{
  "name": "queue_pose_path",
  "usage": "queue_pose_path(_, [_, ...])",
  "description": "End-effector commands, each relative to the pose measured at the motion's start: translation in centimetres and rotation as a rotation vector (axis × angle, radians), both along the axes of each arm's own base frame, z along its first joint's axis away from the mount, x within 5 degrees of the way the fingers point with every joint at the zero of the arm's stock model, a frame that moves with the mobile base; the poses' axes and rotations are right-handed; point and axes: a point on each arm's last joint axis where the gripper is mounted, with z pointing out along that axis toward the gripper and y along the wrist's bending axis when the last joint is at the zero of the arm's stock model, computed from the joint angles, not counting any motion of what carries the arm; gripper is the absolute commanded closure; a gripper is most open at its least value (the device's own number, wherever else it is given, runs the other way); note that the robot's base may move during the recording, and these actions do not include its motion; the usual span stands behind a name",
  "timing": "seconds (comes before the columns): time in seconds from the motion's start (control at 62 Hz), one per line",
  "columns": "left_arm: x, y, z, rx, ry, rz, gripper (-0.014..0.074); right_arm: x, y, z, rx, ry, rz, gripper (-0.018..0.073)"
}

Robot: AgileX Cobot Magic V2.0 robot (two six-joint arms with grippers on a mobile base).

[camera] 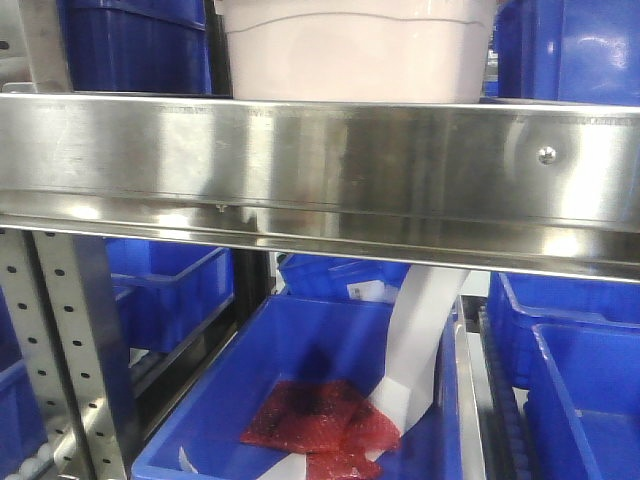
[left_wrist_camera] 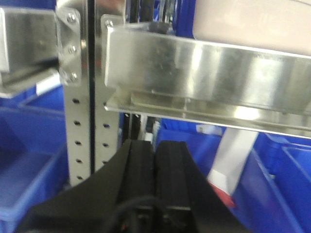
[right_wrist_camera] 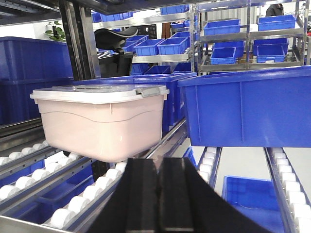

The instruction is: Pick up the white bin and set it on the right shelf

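In the exterior front-facing view the white bin (camera: pixel 355 50) sits at the top centre of the frame, on the right shelf (camera: pixel 320 165), directly behind its broad shiny front rail, which spans the whole middle band; a bolt head (camera: pixel 546 154) shows at the rail's right, and no gripper appears here. Dark blue bins (camera: pixel 135 45) flank the tub on both sides. Below the rail, an open blue bin (camera: pixel 300 400) at lower centre holds a red bag (camera: pixel 320 418) and a white paper strip (camera: pixel 418 345), with a perforated upright (camera: pixel 70 350) at lower left. In the left wrist-mounted view the left gripper (left_wrist_camera: pixel 155 167) fills the bottom centre, its black fingers pressed together with nothing between them; the pale bin is a blurred patch at the upper right, above the steel rail and well apart from the gripper. In the right wrist-mounted view the right gripper (right_wrist_camera: pixel 156 191) lies at the bottom centre, fingers likewise closed on nothing; the bin, lid on, rests on white rollers (right_wrist_camera: pixel 63 216) left of centre, beyond and above the fingertips, not touching them. A large blue tub (right_wrist_camera: pixel 245 107) stands just right of it, and more racks of blue bins fill the background.
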Motion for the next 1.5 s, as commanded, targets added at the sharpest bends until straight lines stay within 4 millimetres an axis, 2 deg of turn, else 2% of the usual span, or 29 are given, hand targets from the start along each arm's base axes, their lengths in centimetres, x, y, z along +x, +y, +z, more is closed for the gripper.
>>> queue_pose_path(0.0, [0.06, 0.26, 0.36, 0.01, -0.106, 0.036, 0.0713, -0.12, -0.4, 1.32, 0.028, -0.069, -0.04, 0.0503])
queue_pose_path(0.419, [0.05, 1.01, 1.22, 0.001, -0.199, 0.161, 0.0713, -0.12, -0.39, 1.31, 0.028, -0.068, -0.04, 0.0503])
queue_pose_path(1.483, [0.05, 1.02, 1.23, 0.0, -0.201, 0.161, 0.0713, -0.12, -0.39, 1.31, 0.027, -0.068, -0.04, 0.0503])
